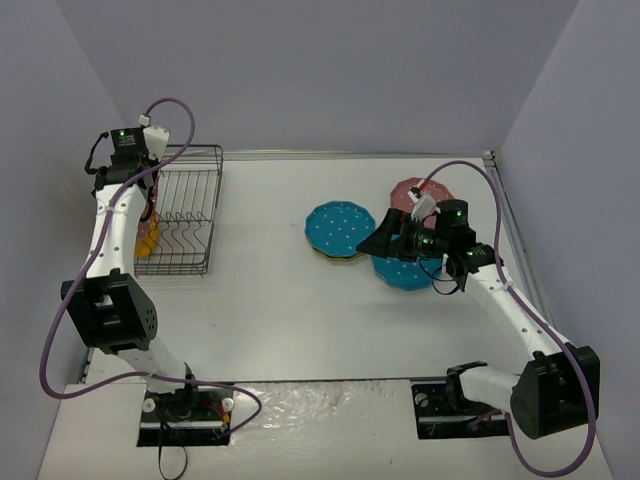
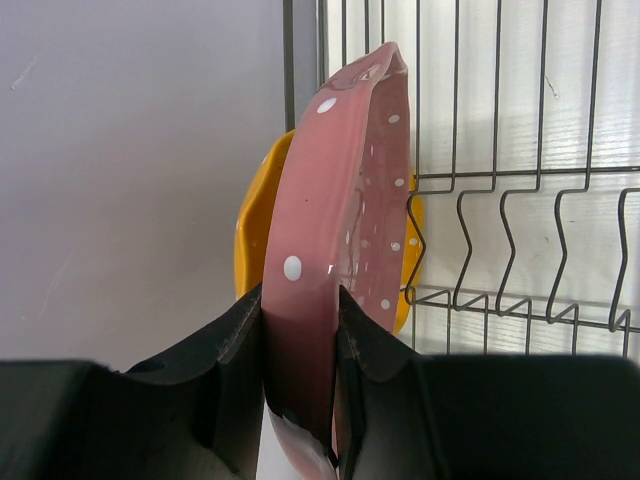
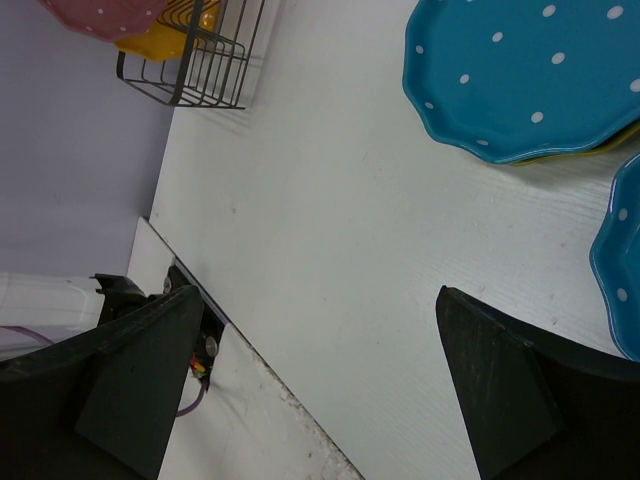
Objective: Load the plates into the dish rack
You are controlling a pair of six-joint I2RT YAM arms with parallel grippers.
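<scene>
Six plates in view: two pink, two teal, one orange-yellow, one olive-yellow.
Rack location: the dish rack (image 1: 185, 270) sits at the far left of the table (image 1: 270, 320), close to the left wall.
Loaded so far: the orange-yellow plate (image 2: 255, 230) stands on edge at the rack's left end and appears already racked; its exact slot cannot be told.
In hand: the held pink plate (image 2: 335, 220) is upright on edge, just beside the orange-yellow plate at the same end of the rack. Whether its lower rim is seated between the prongs is hidden.
Left gripper state: the left gripper (image 2: 300, 305) is clamped on the rim of the held pink plate, one finger on each face.
Right gripper state: the right gripper (image 3: 318, 300) has its jaws spread wide and carries nothing; it hovers over the table among the plates on the right.
Left on table, stack: the first teal plate (image 1: 338, 228) lies flat on the olive-yellow plate (image 3: 600, 148), of which only a sliver of rim shows.
Left on table, singles: the second teal plate (image 1: 405, 272) lies flat just right of the stack; the second pink plate (image 1: 405, 188) lies behind it, partly hidden by the right arm.
Progress estimate: early. One plate racked, one at the rack, four not yet picked up.
Next requirement, as judged: seat the held pink plate in a free slot before release, then fetch from the right-hand group.
</scene>
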